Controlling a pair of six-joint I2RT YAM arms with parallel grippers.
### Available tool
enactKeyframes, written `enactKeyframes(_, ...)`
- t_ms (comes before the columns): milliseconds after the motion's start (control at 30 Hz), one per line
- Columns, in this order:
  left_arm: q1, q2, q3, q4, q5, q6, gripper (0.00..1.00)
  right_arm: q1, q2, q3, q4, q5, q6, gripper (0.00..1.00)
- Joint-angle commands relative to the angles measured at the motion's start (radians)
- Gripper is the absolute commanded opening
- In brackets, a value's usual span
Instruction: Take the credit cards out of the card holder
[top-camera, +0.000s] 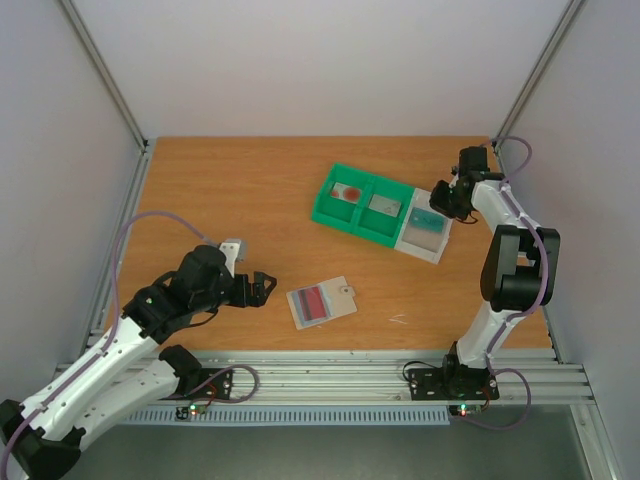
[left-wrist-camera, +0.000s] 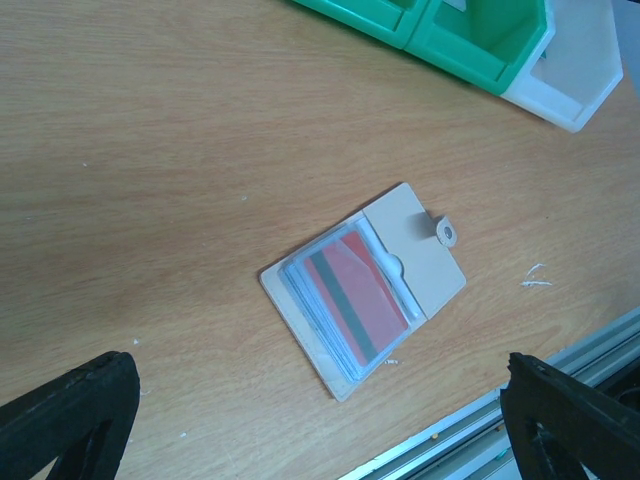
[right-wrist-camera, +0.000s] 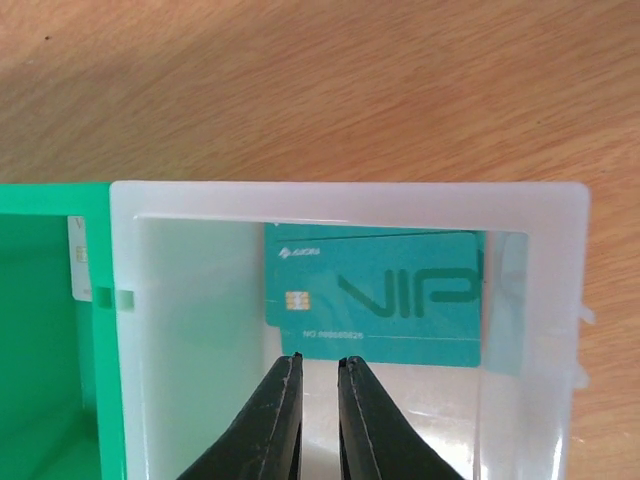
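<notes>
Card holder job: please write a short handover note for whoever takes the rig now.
Left gripper: open, empty, left of the card holder.
Right gripper: jaws slightly apart, empty, over the white tray.
Done: two teal cards lie in the white tray; the green tray holds a pale card and a grey card, one per compartment.
Left: the card holder lies open on the table, a red card with a dark stripe inside; take it out.

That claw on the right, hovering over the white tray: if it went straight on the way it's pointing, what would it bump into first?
Most likely the teal cards lying in the white tray. The right claw points just at their near edge, though depth is hard to judge.
</notes>
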Motion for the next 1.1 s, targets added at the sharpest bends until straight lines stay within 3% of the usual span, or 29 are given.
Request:
enactKeyframes(0, 0.000, -0.009, 0.035, 0.005, 0.006, 0.010, 0.99, -0.007, -0.018, 0.027, -0.063, 0.063, 0.022, 0.14)
enactKeyframes(633, 0.001, 0.126, -0.006, 0.064, 0.054, -0.042, 0.98, 0.108, -0.302, -0.163, -0.117, -0.114, 0.061, 0.22)
enactKeyframes(1067, 0.000, 0.169, -0.099, 0.186, 0.107, -0.117, 0.91, 0.506, -0.427, -0.390, -0.021, -0.080, 0.098, 0.27)
